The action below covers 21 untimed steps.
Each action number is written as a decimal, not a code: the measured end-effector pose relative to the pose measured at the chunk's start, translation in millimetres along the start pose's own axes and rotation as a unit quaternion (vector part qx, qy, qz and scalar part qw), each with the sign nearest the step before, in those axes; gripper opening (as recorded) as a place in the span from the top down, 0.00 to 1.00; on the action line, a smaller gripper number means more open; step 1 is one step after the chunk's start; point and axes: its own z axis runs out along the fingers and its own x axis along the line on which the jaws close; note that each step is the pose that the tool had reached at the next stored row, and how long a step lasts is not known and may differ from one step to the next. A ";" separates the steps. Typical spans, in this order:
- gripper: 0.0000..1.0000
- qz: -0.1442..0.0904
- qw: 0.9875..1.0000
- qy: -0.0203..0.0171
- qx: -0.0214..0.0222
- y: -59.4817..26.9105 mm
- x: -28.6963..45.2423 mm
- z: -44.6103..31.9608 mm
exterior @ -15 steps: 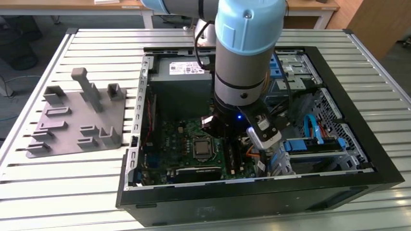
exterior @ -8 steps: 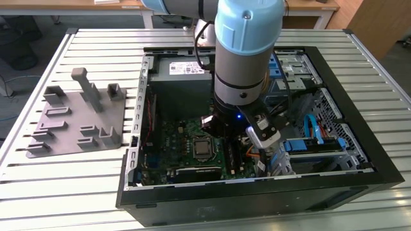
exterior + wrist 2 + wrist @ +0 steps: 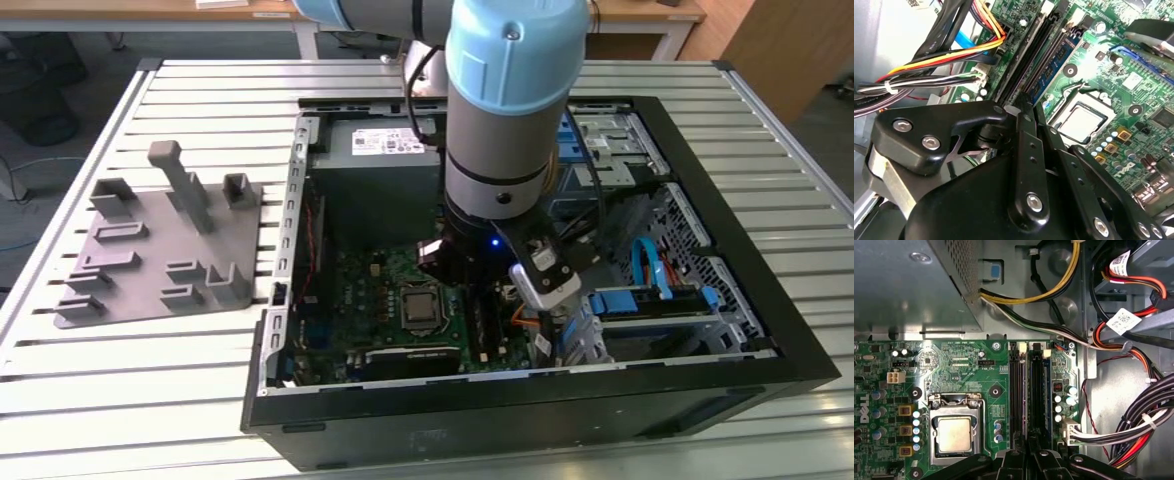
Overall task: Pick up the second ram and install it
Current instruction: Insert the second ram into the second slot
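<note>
1. Here we found the gripper [image 3: 514,300] low inside the open computer case [image 3: 747,200], over the green board's [image 3: 959,365] edge nearest the drive bays.
2. The second ram [image 3: 1056,62] stood on edge in the memory slots [image 3: 1016,390], directly beyond the fingertips, its long axis running straight away from them.
3. The fingers [image 3: 1024,145] looked drawn close together around the stick's near end; whether they actually pinched it we couldn't tell.
4. The grey tray [image 3: 160,250] sat on the table beside the case.
</note>
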 end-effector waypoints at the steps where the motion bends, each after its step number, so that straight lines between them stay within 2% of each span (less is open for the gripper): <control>1: 0.86 -0.001 1.000 0.000 0.000 -0.1 0.1 0.0; 5: 0.86 -0.005 1.000 0.000 0.003 -0.2 0.1 0.1; 21: 0.86 -0.005 1.000 0.000 0.007 0.8 0.4 5.1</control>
